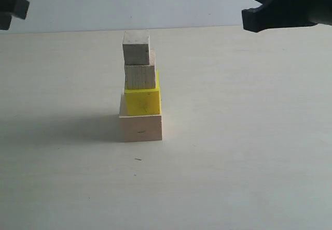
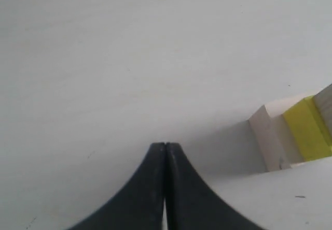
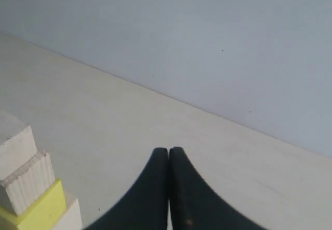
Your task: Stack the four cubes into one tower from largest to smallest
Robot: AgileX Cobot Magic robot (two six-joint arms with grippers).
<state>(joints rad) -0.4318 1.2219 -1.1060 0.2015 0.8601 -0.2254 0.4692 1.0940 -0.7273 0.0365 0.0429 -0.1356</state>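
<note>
A tower stands mid-table: the large pale wooden cube (image 1: 140,127) with a dark mark at the bottom, the yellow cube (image 1: 142,101) on it, then the tan wooden cube (image 1: 140,77), and the smallest whitish cube (image 1: 136,48) on top. The left wrist view shows the pale cube (image 2: 271,137) and yellow cube (image 2: 307,129) off to one side. The right wrist view shows the whitish cube (image 3: 14,144), tan cube (image 3: 28,186) and yellow cube (image 3: 39,212). My left gripper (image 2: 165,146) is shut and empty, far left of the tower. My right gripper (image 3: 168,151) is shut and empty, raised at the upper right.
The pale tabletop (image 1: 244,152) spreads all round the tower, and a plain wall (image 1: 155,2) rises behind its far edge. The tower's shadow falls to its left. A tiny dark speck (image 1: 138,159) lies in front of the tower.
</note>
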